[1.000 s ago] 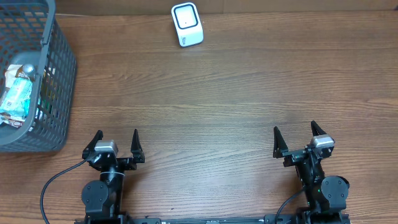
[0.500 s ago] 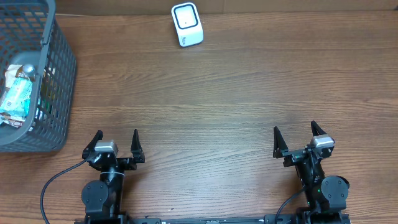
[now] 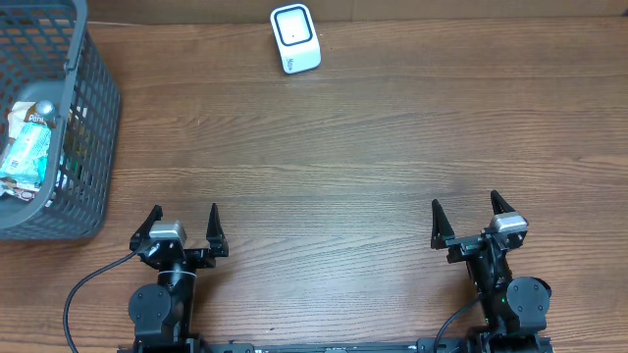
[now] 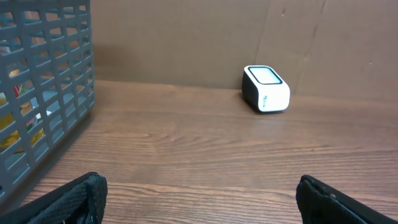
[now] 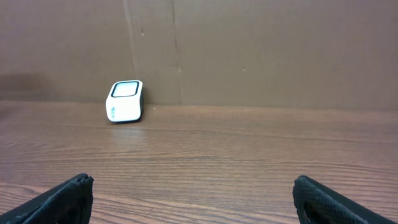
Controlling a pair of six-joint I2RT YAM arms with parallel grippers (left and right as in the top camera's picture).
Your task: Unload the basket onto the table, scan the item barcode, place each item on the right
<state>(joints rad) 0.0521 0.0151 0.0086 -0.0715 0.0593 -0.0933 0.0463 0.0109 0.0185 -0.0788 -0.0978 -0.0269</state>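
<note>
Black arms (image 3: 162, 294) — pointed fingers (image 3: 214, 224), grey caps (image 3: 167, 231), cables (image 3: 68, 319).

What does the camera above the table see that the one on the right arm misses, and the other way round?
Only the overhead view shows the grey basket at the table's left edge with a packet inside it, and the left pincer, open and empty. Only the right wrist view shows the face of the brown back wall rising behind the table. Both show the white scanner standing on the wooden table near the wall, and the right pincer, open and holding nothing.
</note>
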